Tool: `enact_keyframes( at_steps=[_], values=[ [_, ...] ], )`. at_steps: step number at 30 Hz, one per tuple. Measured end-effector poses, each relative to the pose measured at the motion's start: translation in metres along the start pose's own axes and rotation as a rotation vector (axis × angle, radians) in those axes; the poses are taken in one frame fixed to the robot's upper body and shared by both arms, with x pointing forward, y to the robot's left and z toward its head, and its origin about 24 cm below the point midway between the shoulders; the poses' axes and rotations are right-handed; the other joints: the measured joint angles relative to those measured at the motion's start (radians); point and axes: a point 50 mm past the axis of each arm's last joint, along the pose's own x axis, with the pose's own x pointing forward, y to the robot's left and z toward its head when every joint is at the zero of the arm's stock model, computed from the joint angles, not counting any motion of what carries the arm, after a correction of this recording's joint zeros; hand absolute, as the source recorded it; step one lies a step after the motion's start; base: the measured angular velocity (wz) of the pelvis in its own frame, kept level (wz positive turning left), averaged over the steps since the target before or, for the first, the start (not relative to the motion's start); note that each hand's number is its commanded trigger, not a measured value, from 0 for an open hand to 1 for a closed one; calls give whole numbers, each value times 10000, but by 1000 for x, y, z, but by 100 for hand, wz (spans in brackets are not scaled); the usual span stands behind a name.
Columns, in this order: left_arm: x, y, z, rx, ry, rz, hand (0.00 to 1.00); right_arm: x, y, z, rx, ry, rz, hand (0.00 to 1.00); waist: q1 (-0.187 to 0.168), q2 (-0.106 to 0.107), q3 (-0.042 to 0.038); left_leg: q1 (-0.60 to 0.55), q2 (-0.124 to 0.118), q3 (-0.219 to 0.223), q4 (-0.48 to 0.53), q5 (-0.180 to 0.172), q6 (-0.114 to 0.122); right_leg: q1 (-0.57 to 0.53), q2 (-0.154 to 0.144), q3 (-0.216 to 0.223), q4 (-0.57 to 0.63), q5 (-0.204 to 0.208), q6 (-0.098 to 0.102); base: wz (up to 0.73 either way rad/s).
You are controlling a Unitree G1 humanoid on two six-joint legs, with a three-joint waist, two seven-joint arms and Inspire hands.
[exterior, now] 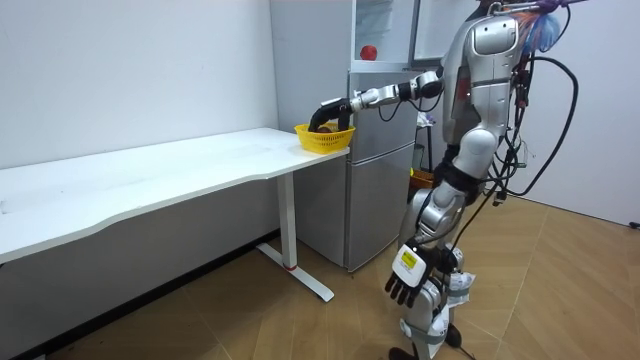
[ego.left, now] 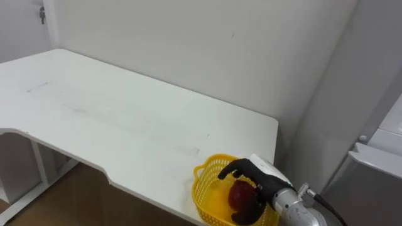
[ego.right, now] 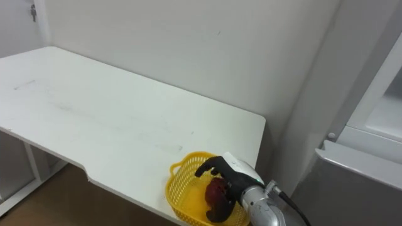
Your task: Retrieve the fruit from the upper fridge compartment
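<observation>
A yellow mesh basket [ego.left: 210, 188] [ego.right: 182, 188] [exterior: 324, 138] stands at the right end of the white table, near its front edge. Inside it lies a red apple [ego.left: 239, 194] [ego.right: 217, 191]. My right hand [ego.left: 254, 182] [ego.right: 229, 176] [exterior: 328, 108] reaches into the basket from the lower right, with fingers arched over the apple and the thumb under it, curled round the fruit. My left hand [exterior: 405, 278] hangs by my thigh with relaxed fingers. In the room view I stand in front of the fridge [exterior: 380, 170], right arm stretched out to the basket.
The white table [ego.left: 125, 119] runs to the left along the wall. The fridge [ego.left: 377, 163] stands just right of the table; its upper compartment is open, with another red item [exterior: 369, 52] on a shelf. Wooden floor lies below.
</observation>
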Motion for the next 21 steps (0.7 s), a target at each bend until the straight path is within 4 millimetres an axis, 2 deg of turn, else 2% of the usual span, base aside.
enact_keyframes(
  at_steps=[7,9,16,21],
  values=[
    [-1,-2,-3,-31,82,-39,0,0,0,1,83,-86,-93,0,14,27,-6,24,-7,-33,1,0,0,67,-5,-35,-4,0,0,1],
    [0,-2,-3,-24,65,-32,0,0,-1,0,86,-67,-201,0,-9,70,22,28,-19,-63,16,0,0,102,-8,-66,-41,0,0,4],
    [0,-1,0,-13,-6,-16,0,0,-1,0,84,-37,-313,0,3,48,-15,19,-35,-63,23,0,0,132,-7,-55,-118,1,-2,0],
    [0,-3,-1,-61,68,-40,0,0,-2,1,127,-85,-345,0,-5,118,-61,4,-35,-63,22,0,0,130,-7,-59,-126,1,-3,0]
  ],
)
